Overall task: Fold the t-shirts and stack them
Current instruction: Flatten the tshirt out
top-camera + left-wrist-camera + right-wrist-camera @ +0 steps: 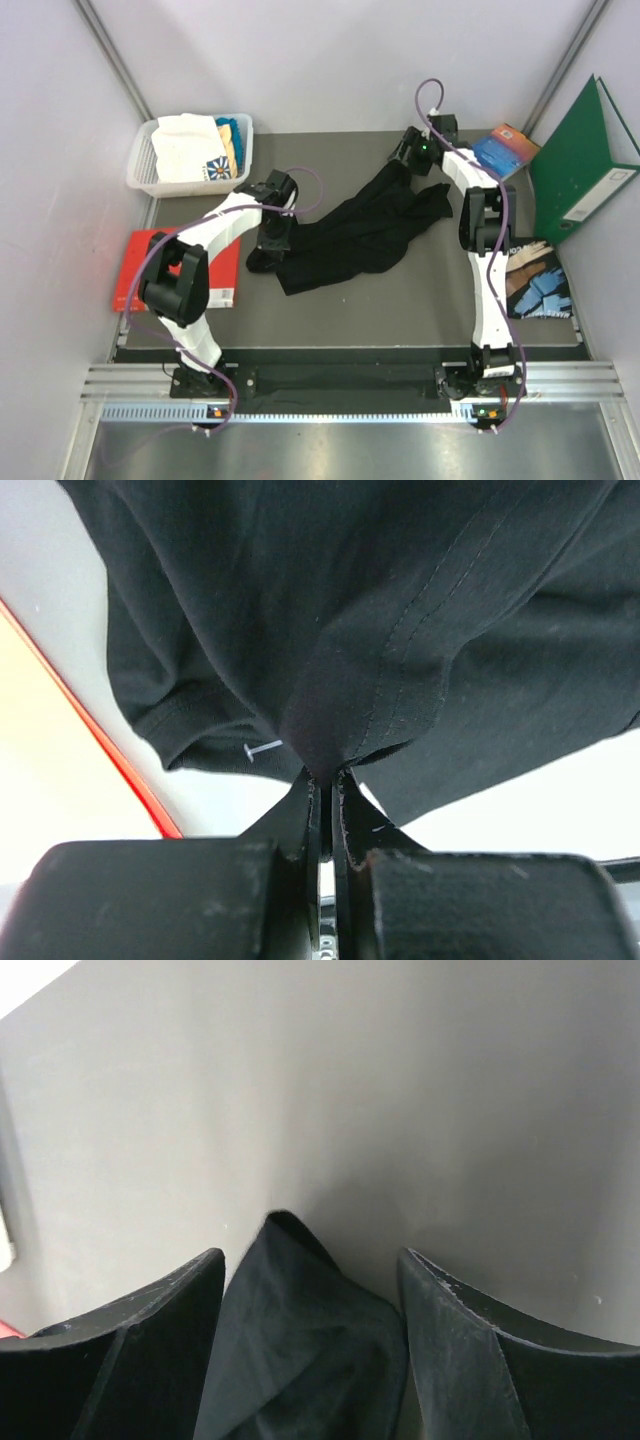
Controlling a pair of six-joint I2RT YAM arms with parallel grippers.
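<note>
1. The left gripper (325, 777) has its fingers pressed together on a pinch of the black t-shirt (350, 235). In its wrist view the cloth puckers into the tips and a stitched hem runs up from the pinch.
2. The right gripper (310, 1260) is spread. A peaked fold of the same black cloth lies between its fingers, which are not pressed onto it, and bare grey surface (400, 300) shows beyond.
3. From where I stand the shirt is a bunched, wrinkled band and not a flat sheet. Its long axis runs diagonally from near-left to far-right across the middle of the surface.
4. The left gripper is at the near-left end of that band and the right gripper at the far-right end. Each arm is nearer its own end, and the bulk of the cloth sags between them.
5. I judge that the coming move turns on this diagonal. Once the right gripper bites, drawing the two ends apart along the band's length should open the shirt for folding. If it pulls before it has a grip, only the left end would move.
6. Further out, a white basket (140, 165) at the far left holds the white shirts (185, 145) and a teal shirt (232, 130). They are well apart from the black one and not yet stacked with it.
7. The red book (135, 270) lies at the left edge, partly under the left arm, and close to the pinched end.
</note>
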